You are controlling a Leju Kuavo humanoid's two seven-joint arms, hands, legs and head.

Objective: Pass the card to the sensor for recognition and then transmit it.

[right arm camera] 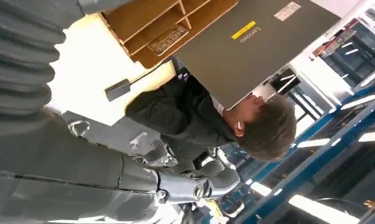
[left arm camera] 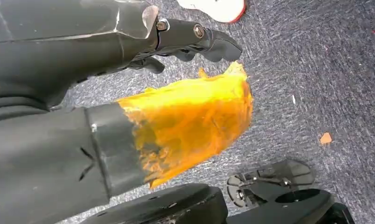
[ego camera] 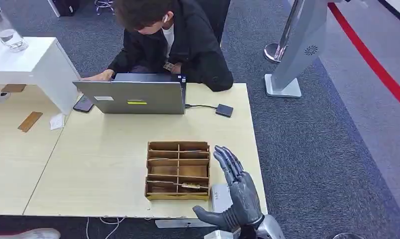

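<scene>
Right hand: the right hand was raised over the table's near right corner, just beside the right side of the wooden organizer; its fingers were spread apart and straight, holding nothing.
Left hand: the left hand hung toward the carpet, an orange covering on its thumb; the dark fingers were extended with nothing visibly in them.
Card: the card stood in the organizer's nearest row, in a right-hand compartment; in the right wrist view it stood on edge in an open slot.
Sensor: a small dark box on a cable sat near the table's far right edge, beside the laptop; whether it was the sensor could not be told.
Person: a person in a dark jacket sat at the far edge behind the laptop.
Progress: judged as barely begun. The card was not yet picked up; grasping, presenting to the sensor and handing on all remained.
</scene>
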